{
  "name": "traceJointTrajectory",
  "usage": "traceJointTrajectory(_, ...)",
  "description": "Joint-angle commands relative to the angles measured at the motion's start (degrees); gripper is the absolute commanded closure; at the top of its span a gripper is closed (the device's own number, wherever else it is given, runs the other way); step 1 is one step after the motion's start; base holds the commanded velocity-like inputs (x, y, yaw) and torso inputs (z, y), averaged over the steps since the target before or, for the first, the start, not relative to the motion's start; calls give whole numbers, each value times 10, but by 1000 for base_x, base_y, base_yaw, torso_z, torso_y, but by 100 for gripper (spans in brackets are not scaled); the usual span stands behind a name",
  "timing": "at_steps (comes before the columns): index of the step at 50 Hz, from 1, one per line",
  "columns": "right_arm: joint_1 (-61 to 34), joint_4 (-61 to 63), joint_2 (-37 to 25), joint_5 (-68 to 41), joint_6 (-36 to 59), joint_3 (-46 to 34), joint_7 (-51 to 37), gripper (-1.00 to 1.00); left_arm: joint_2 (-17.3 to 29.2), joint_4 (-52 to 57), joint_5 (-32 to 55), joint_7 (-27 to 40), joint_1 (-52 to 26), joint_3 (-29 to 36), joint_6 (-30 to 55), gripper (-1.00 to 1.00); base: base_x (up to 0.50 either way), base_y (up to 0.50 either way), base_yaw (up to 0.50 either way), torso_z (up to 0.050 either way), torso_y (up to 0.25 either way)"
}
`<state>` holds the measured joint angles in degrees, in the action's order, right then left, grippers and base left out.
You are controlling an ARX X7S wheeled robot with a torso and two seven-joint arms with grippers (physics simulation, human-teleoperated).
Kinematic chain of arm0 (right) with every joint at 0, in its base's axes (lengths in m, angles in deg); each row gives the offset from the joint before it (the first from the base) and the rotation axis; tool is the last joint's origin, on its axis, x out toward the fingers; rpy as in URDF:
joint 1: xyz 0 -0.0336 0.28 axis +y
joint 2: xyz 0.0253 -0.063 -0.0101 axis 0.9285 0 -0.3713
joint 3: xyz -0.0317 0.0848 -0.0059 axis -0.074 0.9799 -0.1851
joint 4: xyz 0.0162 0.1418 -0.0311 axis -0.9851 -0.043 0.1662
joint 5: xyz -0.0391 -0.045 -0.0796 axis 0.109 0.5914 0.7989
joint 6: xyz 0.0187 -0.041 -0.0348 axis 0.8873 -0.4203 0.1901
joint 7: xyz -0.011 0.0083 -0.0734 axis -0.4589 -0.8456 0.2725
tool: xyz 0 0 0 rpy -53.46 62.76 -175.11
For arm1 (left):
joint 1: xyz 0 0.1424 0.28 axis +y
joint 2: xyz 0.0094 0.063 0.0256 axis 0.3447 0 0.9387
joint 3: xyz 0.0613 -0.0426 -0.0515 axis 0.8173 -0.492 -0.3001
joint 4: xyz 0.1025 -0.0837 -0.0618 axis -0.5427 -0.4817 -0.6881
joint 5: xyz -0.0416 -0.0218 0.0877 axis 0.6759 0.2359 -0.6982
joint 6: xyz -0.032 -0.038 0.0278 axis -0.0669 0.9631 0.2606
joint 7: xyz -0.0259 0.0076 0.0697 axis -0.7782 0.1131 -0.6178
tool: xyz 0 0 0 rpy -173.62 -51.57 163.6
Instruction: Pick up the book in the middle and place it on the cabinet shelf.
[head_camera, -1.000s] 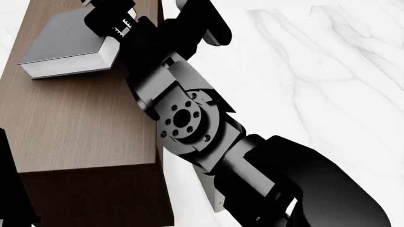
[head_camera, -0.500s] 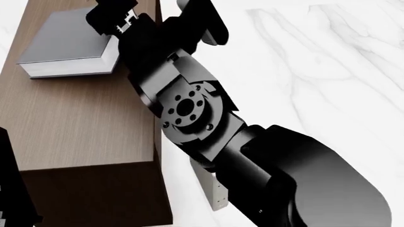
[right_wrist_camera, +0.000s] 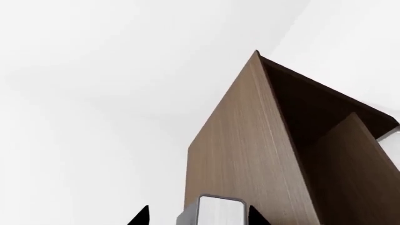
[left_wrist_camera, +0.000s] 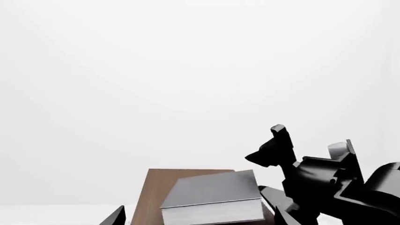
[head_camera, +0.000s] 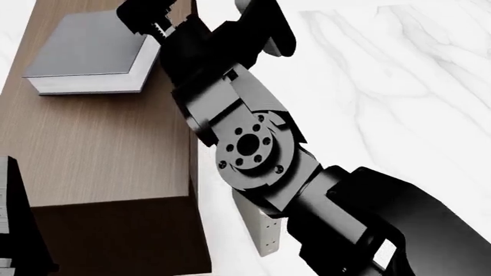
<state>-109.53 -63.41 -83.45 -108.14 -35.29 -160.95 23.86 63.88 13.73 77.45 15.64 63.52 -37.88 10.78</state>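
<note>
The dark grey book [head_camera: 84, 52] with white page edges lies flat on the top of the brown wood cabinet shelf [head_camera: 100, 149], near its far end. My right gripper [head_camera: 149, 20] is at the book's right edge, open. In the right wrist view its tips [right_wrist_camera: 196, 216] stand apart on either side of the book's end [right_wrist_camera: 218, 211], with a gap beside it and the cabinet [right_wrist_camera: 244, 150] beyond. My left gripper [left_wrist_camera: 196, 218] is open and holds nothing. It faces the book [left_wrist_camera: 212, 190] on the cabinet [left_wrist_camera: 153, 187] from a distance.
The right arm [head_camera: 245, 144] stretches across the cabinet's right edge over a white marble surface [head_camera: 399, 86]. An off-white block [head_camera: 261, 230] stands partly hidden under that arm. The left arm [head_camera: 11, 230] shows at the lower left, beside the cabinet's near end.
The book went from tilted in the right gripper to lying flat on the cabinet top. The right arm has shifted a little to the right, and its fingers now stand apart.
</note>
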Motion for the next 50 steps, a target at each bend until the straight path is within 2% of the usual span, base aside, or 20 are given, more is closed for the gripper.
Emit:
traceJointTrajectory(1,30,-16,-68,-49,-38,-37,-77,-100,-1,-3,-2,0,-3,5,-1,-100,0,0,0,0,-10)
traceJointTrajectory(19,53,77,-126,-37,-97,-16,-89,-100,7,0,-2,6,4,1,-4,-100,0,0,0,0,0)
traceJointTrajectory(25,60,163,-175,-18,-144,-2,-97,-100,9,8,-6,10,-1,4,5,-100,0,0,0,0,0)
traceJointTrajectory(29,46,267,-231,31,-201,1,-117,-100,6,17,-7,21,-13,8,24,-100,0,0,0,0,0)
traceJointTrajectory(30,37,319,-259,44,-224,13,-130,-100,4,30,12,32,-31,-1,45,-100,0,0,0,0,0)
traceJointTrajectory(32,27,349,-277,62,-238,12,-145,-100,7,49,29,45,-63,-3,80,-100,0,0,0,0,0)
traceJointTrajectory(35,8,400,-308,80,-256,25,-162,-100,22,59,106,83,-178,-4,144,-100,0,0,0,0,0)
traceJointTrajectory(37,-7,410,-319,87,-253,28,-168,-100,16,48,153,90,-261,-9,188,-100,0,0,0,0,0)
traceJointTrajectory(38,-19,409,-325,88,-247,29,-176,-100,8,25,173,83,-320,-8,214,-100,0,0,0,0,0)
traceJointTrajectory(41,-35,402,-330,88,-234,29,-182,-100,-15,-34,204,60,-386,-15,220,-100,0,0,0,0,0)
traceJointTrajectory(42,-46,398,-333,88,-226,30,-185,-100,-27,-82,196,44,-445,-6,232,-100,0,0,0,0,0)
traceJointTrajectory(45,-65,396,-337,95,-214,29,-193,-100,-49,-132,201,23,-509,-2,238,-100,0,0,0,0,0)
traceJointTrajectory(46,-81,392,-340,102,-203,25,-199,-100,-62,-169,204,11,-561,6,256,-100,0,0,0,0,0)
traceJointTrajectory(50,-108,385,-343,108,-184,23,-209,-100,-90,-233,197,-18,-641,14,255,-100,0,0,0,0,0)
